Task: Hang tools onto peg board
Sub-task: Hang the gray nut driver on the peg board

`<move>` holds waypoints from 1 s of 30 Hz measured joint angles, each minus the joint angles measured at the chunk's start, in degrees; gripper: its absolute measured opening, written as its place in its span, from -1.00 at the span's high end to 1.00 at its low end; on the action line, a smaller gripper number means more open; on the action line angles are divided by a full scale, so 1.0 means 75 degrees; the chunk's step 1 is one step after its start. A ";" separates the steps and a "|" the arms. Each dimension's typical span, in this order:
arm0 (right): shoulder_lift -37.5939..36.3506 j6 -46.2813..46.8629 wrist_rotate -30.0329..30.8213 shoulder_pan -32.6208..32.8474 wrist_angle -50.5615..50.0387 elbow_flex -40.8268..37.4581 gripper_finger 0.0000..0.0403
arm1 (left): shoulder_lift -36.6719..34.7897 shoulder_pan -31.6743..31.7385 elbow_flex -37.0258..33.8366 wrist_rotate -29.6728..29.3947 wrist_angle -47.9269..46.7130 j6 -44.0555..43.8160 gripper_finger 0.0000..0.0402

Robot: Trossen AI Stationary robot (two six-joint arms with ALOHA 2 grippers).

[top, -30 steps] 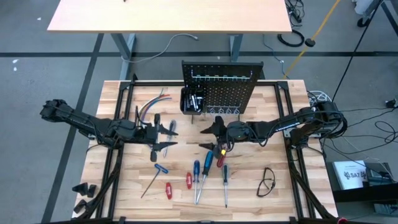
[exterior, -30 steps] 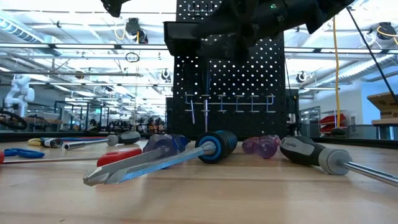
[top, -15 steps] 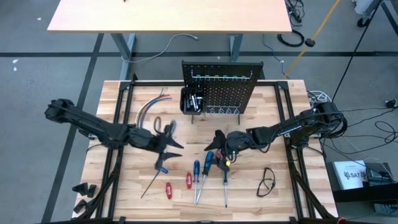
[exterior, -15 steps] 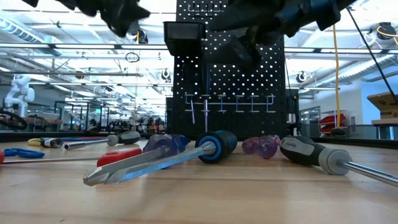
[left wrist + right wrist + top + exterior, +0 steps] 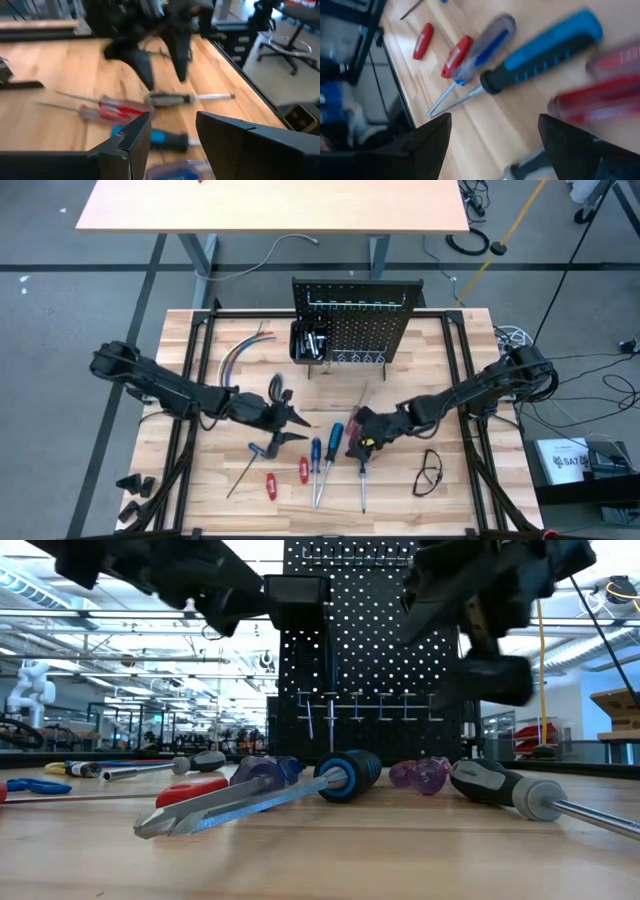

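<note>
Tools [image 5: 325,460] lie loose on the table [image 5: 440,500] in front of the peg board [image 5: 357,320], none hung on it. Right gripper [image 5: 355,438] hovers over the blue and red screwdrivers in that pile, fingers spread wide, nothing between them. Left gripper [image 5: 290,425] sits just beside the pile on the side away from the right gripper, fingers apart, pinching nothing
</note>
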 joint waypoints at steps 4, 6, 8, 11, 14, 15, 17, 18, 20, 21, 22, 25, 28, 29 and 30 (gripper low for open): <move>0.0003 0.0875 0.0365 0.0352 -0.0125 0.0000 -0.44 | -0.0052 0.0183 0.0000 0.0176 0.0472 -0.0012 0.18; 0.0003 0.0938 0.0889 0.0514 -0.0092 0.0000 -0.44 | -0.0052 0.0241 0.0000 0.0340 0.0539 -0.0012 0.18; 0.0003 0.0624 0.1405 0.0615 -0.0027 0.0000 -0.44 | -0.0047 0.0261 0.0000 0.0404 0.0631 -0.0022 0.18; 0.0006 0.0256 0.1815 0.0635 0.0063 0.0000 -0.44 | -0.0047 0.0251 0.0000 0.0401 0.0727 -0.0189 0.18; 0.0006 -0.0208 0.1726 0.0567 0.0377 0.0000 -0.44 | -0.0047 0.0174 0.0000 0.0401 0.0826 -0.0438 0.18; 0.0006 -0.0318 0.1526 0.0528 0.0433 0.0000 -0.44 | -0.0047 0.0127 0.0000 0.0401 0.0939 -0.0495 0.18; 0.0006 -0.0045 0.1170 0.0492 0.0469 0.0049 -0.44 | -0.0047 0.0021 0.0000 0.0400 0.1277 -0.0537 0.18; 0.0006 0.0192 0.1084 0.0498 0.0405 0.0119 -0.44 | -0.0047 -0.0024 0.0000 0.0403 0.1490 -0.0436 0.18; 0.0006 0.0495 0.1025 0.0569 0.0095 0.0355 -0.44 | -0.0047 -0.0117 0.0000 0.0420 0.1833 -0.0212 0.18; 0.0006 0.0628 0.1041 0.0607 -0.0254 0.0567 -0.44 | -0.0049 -0.0155 0.0000 0.0432 0.1940 -0.0112 0.18; 0.0006 0.0731 0.1099 0.0644 -0.0721 0.0816 -0.44 | -0.0052 -0.0189 0.0000 0.0436 0.1967 -0.0010 0.18; 0.0034 0.1001 0.1632 0.0765 -0.2481 0.1685 -0.44 | -0.0052 -0.0190 0.0000 0.0439 0.1875 0.0006 0.18; 0.0133 0.1570 0.2476 0.0942 -0.4226 0.2490 -0.44 | -0.0052 -0.0165 0.0000 0.0435 0.1648 0.0037 0.18; 0.0174 0.1795 0.2711 0.1021 -0.4675 0.2696 -0.44 | -0.0052 -0.0151 0.0000 0.0430 0.1579 0.0039 0.18; 0.0222 0.2026 0.2880 0.1114 -0.5009 0.2833 -0.44 | -0.0052 -0.0142 0.0000 0.0421 0.1522 0.0041 0.18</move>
